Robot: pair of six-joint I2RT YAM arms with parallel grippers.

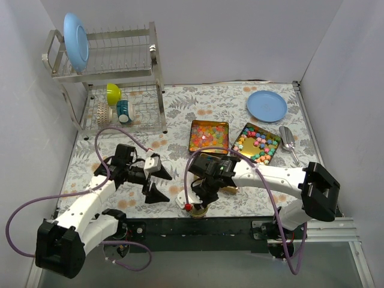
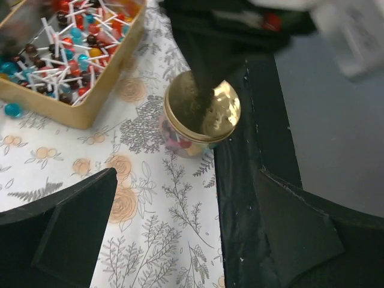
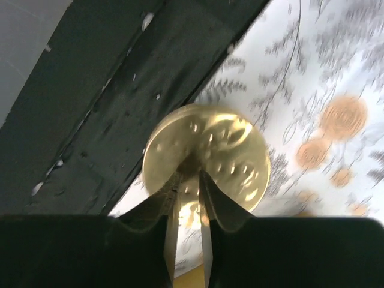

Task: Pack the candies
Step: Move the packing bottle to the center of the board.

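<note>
Candies [image 1: 208,135] fill one gold tin, and more candies [image 1: 258,144] fill the tin beside it. A small jar [image 2: 180,143] with candies showing through its side stands at the table's near edge. A round gold lid [image 2: 219,111] sits on it. My right gripper [image 1: 199,201] is above the jar. Its fingers are nearly together, with the tips down on the lid [image 3: 228,150] and nothing between them [image 3: 191,177]. My left gripper [image 1: 159,183] is open and empty to the left of the jar, and its jaws stand wide apart [image 2: 180,240].
A candy-filled tin [image 2: 90,111] lies behind the jar, with a loose blue sweet [image 2: 12,110] beside it. A blue plate [image 1: 267,105] and a metal scoop [image 1: 288,141] lie at the back right. A dish rack [image 1: 114,72] stands at the back left. The black table edge [image 2: 240,198] runs beside the jar.
</note>
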